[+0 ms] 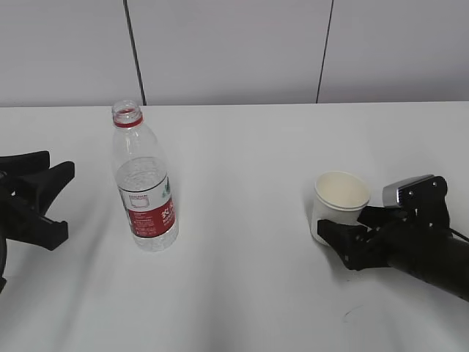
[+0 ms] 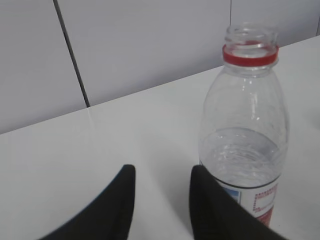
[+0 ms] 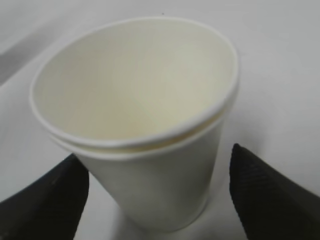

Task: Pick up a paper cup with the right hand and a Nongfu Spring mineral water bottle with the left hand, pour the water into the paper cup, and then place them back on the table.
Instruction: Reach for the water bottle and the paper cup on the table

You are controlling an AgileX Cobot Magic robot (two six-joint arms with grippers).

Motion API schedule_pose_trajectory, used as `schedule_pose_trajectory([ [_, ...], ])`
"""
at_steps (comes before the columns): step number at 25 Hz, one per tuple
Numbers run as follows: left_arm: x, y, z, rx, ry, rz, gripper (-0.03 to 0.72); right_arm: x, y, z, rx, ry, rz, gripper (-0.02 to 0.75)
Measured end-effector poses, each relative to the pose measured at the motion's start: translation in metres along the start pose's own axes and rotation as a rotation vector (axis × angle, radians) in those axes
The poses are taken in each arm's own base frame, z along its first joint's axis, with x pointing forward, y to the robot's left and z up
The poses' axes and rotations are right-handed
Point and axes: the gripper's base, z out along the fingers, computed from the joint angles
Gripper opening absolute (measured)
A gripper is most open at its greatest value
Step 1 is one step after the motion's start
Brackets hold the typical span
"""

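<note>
The clear Nongfu Spring bottle (image 1: pixel 143 183), uncapped, with a red neck ring and a red-and-white label, stands upright on the white table (image 1: pixel 242 293), partly filled. My left gripper (image 1: pixel 66 200) is open and empty, to the left of the bottle and apart from it. In the left wrist view the bottle (image 2: pixel 245 120) stands just beyond the right finger of the left gripper (image 2: pixel 164 172). The off-white paper cup (image 1: pixel 341 196) stands upright between the open jaws of my right gripper (image 1: pixel 344 224). In the right wrist view the cup (image 3: pixel 135 85) is empty, and the right gripper (image 3: pixel 157 167) leaves a gap on the right side.
A grey panelled wall (image 1: pixel 234 51) runs along the table's far edge. A small dark scuff mark (image 1: pixel 350 315) lies on the table in front of the right arm. Bare tabletop lies between bottle and cup.
</note>
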Motion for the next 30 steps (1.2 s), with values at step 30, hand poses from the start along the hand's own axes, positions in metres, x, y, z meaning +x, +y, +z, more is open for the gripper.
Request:
schedule_pose_trajectory([
  [30,0.001,-0.003,0.0,0.031,0.008,-0.048,0.235,-0.015,0.005,0.017,-0.048,-0.054,-0.048,0.545],
])
